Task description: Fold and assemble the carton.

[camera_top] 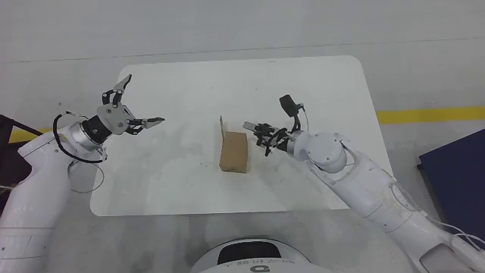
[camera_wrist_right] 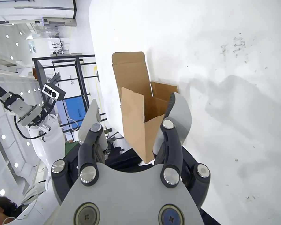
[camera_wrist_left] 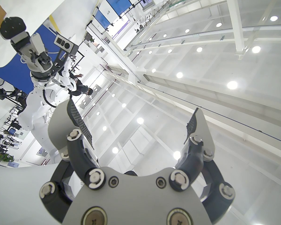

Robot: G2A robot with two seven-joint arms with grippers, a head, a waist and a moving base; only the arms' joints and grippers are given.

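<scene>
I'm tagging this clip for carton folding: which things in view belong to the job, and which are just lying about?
Job:
- carton, standing open on the table
- right gripper, jaws open beside the carton
- left gripper, jaws open, apart from it

Not the job:
- yellow floor stripe
- dark blue floor panel
- scuff marks on the table

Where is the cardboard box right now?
In the top view the carton sits near the middle of the white table, one flap standing up, just in front of the open right gripper.
</scene>
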